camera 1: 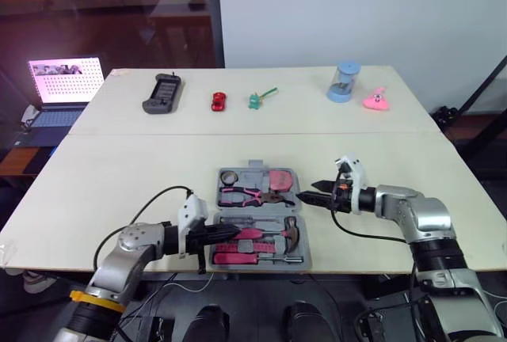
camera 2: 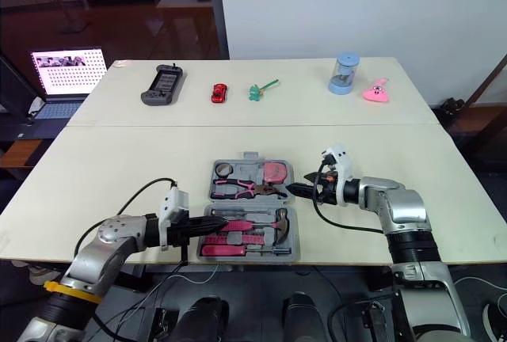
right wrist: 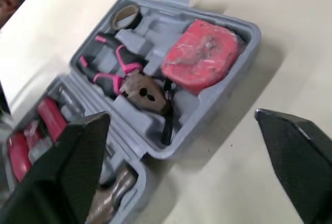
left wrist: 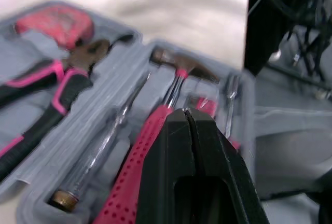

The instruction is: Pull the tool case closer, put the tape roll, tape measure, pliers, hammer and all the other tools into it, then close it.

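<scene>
With its fingers pressed together on nothing, your left gripper (left wrist: 188, 114) sits over the hammer (left wrist: 155, 125) handle. That looks like a pose for nudging tools down into their slots, not for carrying one. Your right gripper (camera 1: 309, 195) has its fingers spread wide and empty, just off the right edge of the case (camera 1: 255, 171), probably so it can grasp the tape measure and adjust it. The case lies open at lower centre of the head views, by the table's (camera 1: 119, 168) near edge, so the pull looks done. The pliers (right wrist: 137, 86), tape measure (right wrist: 199, 53) and tape roll (right wrist: 126, 15) lie in the far half, and the hammer and a screwdriver (left wrist: 104, 151) lie in the near half. The tape measure still seems to need seating before closing.
</scene>
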Robot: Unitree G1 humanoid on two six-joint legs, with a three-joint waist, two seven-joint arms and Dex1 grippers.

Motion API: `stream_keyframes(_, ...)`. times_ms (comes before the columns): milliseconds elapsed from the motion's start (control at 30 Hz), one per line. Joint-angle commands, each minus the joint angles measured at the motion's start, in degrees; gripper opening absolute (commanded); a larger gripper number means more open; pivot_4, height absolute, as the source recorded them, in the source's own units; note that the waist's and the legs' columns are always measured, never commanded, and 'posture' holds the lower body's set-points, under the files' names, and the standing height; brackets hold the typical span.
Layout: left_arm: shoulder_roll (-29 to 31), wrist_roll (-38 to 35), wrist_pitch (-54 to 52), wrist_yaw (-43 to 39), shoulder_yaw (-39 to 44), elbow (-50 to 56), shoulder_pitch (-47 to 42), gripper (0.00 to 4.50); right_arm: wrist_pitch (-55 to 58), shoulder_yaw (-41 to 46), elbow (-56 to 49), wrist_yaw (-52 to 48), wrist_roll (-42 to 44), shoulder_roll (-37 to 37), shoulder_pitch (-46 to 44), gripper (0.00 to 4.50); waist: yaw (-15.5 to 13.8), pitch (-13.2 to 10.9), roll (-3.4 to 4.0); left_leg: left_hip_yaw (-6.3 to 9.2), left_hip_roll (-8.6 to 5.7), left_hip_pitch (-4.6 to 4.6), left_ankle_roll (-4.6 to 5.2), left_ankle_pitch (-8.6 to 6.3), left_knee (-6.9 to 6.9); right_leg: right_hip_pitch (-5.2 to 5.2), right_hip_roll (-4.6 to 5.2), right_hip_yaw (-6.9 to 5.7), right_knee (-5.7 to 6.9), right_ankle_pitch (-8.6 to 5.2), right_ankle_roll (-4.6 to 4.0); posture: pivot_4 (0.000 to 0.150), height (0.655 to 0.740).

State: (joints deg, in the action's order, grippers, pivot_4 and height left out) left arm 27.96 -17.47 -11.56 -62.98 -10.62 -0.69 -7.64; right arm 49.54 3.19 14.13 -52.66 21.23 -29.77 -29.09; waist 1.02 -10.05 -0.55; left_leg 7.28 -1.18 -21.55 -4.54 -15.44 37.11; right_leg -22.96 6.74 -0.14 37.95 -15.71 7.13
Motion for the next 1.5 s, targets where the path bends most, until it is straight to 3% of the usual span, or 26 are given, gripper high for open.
stream_keyframes(33, -0.43, 4.1, -0.54, 2.74, -2.71, -2.46, -0.8, 0.0, 4.16, 5.04, 3.62, 4.77, 3.24, 2.19, -3.72, 4.47, 0.18, 0.0, 0.0, -0.01, 0.0, 0.0, 0.0, 0.0, -0.01, -0.01, -0.01, 0.0, 0.0, 0.0, 0.0, 0.15, 0.6902)
stream_keyframes(167, -1.43, 5.38, -1.28, 3.73, -4.39, -3.69, -0.03, 0.0, 5.88, 5.86, 8.89, 5.01, 4.47, 3.57, -6.48, 4.47, 0.1, -0.01, 0.02, 0.0, 0.01, -0.03, 0.0, 0.0, -0.02, -0.06, -0.02, 0.0, 0.02, 0.0, 0.0, 0.15, 0.6902)
stream_keyframes(500, -1.72, 8.77, -6.03, 4.6, -8.86, -5.98, -0.41, 0.0, -2.37, 0.81, 28.18, 5.14, -0.99, 9.61, -15.22, 4.47, 0.2, 0.05, 0.12, -0.01, 0.0, 0.05, 0.0, 0.0, -0.02, 0.02, -0.02, 0.0, 0.01, 0.0, 0.01, 0.15, 0.6902)
stream_keyframes(900, -1.02, 10.25, -5.98, 4.28, -10.09, -7.8, -0.76, 0.0, -4.34, 8.31, 43.46, 0.78, 2.36, 14.15, -23.03, 4.47, 1.44, 0.16, 0.31, -0.01, 0.0, 0.14, 0.01, 0.0, -0.08, 0.09, -0.02, 0.0, 0.01, 0.0, 0.01, 0.15, 0.6902)
stream_keyframes(1133, -2.13, 8.76, -5.52, 4.8, -8.56, -8.18, -0.8, 0.0, 0.24, 11.1, 39.77, -4.68, 6.05, 13.23, -23.19, 4.47, 1.52, 0.15, 0.4, -0.01, 0.0, 0.14, 0.01, 0.0, -0.1, 0.08, -0.02, 0.0, 0.01, -0.01, 0.02, 0.15, 0.6902)
stream_keyframes(1500, -4.2, 4.26, -7.31, 7.59, -2.25, -3.52, -0.64, 0.0, 8.55, 9.14, 21.79, -8.45, 10.66, 12.34, -14.95, 4.47, 1.7, 0.15, 0.52, 0.0, 0.01, 0.09, 0.03, -0.02, -0.12, 0.0, -0.02, 0.0, 0.01, -0.03, 0.06, 0.15, 0.6902)
